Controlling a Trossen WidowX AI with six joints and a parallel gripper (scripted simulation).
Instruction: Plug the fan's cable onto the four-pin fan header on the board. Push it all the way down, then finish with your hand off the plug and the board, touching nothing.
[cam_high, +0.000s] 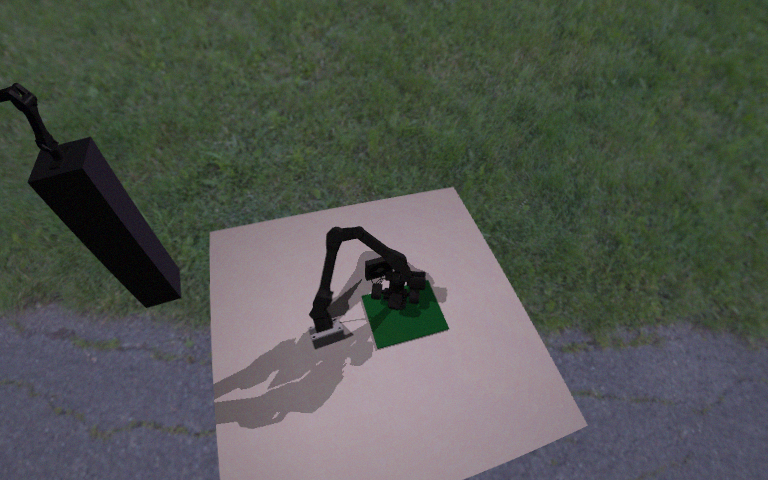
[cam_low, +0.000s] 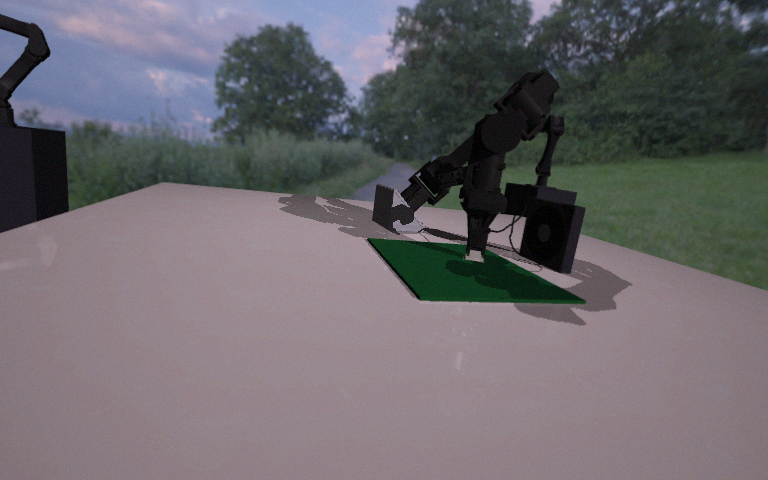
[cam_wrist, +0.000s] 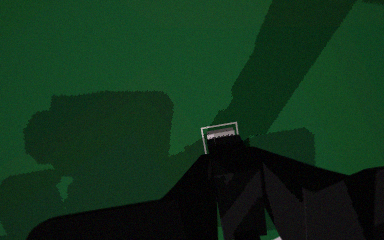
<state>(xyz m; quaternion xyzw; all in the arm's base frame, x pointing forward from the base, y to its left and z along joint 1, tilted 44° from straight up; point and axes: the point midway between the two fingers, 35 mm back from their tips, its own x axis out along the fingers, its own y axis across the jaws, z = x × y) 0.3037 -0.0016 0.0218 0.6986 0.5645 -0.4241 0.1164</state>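
Claw (cam_low: 474, 249) clamped on the fan's plug (cam_wrist: 224, 142), plug at the header (cam_wrist: 220, 132) (white outline), green board (cam_low: 441, 277) beneath

- Arm (cam_high: 327, 266) rises steeply from its base (cam_high: 328, 337) on the surface, elbow high, forearm slopes down away from the base.
- Wrist bent so end effector (cam_low: 474, 249) points straight down, roughly vertical in exterior view.
- End effector jaws nearly closed, clamped on the plug (cam_wrist: 222, 141); narrow gap only.
- Fingers dark, fill the lower part of the wrist view, converging on the plug.
- Fingertips sit very low, right at the pale header in exterior view; whether they touch the board can't be told.
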